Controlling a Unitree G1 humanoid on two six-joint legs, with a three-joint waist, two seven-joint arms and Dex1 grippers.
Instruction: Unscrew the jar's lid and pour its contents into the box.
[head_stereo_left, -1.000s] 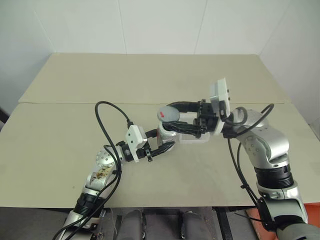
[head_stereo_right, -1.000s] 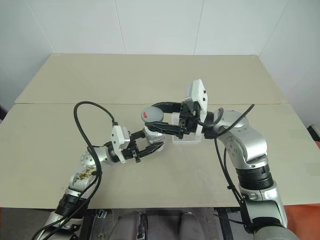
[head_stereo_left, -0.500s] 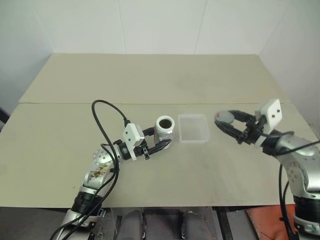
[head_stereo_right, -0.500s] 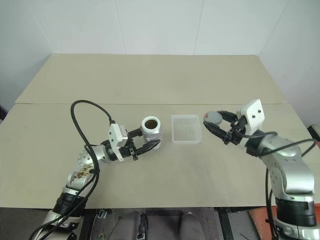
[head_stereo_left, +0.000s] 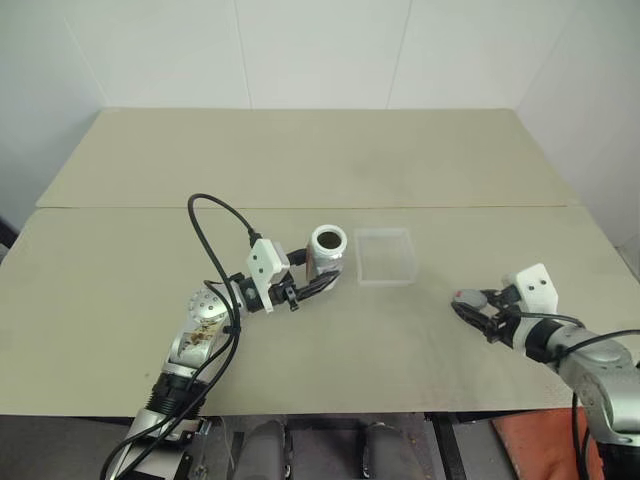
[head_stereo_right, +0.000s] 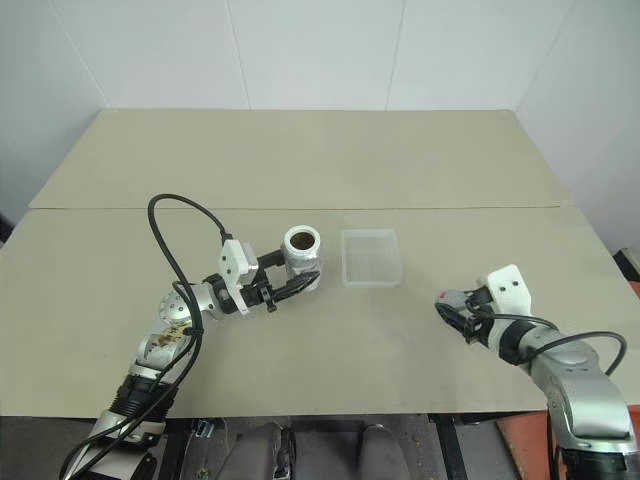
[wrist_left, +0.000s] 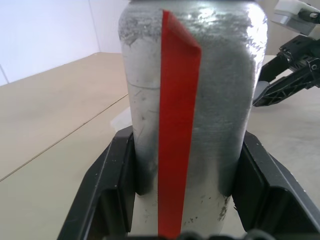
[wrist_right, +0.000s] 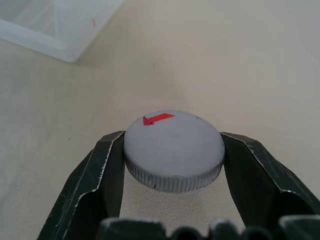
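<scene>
Standing upright and uncapped, the jar (head_stereo_left: 326, 256) is being pinched between the fingers of the left claw (head_stereo_left: 318, 284), which are pressed against its sides. Dark brown contents (head_stereo_right: 301, 239) are being shown in its open mouth. The box (head_stereo_left: 386, 256) is lying on the table (head_stereo_left: 300, 160) just beyond the jar, on the side away from this claw's wrist. The lid (wrist_right: 174, 149) is sitting low over the table between the fingers of the right claw (head_stereo_left: 470, 306); whether it is being squeezed or just flanked cannot be told. The box is lying well ahead of that claw.
</scene>
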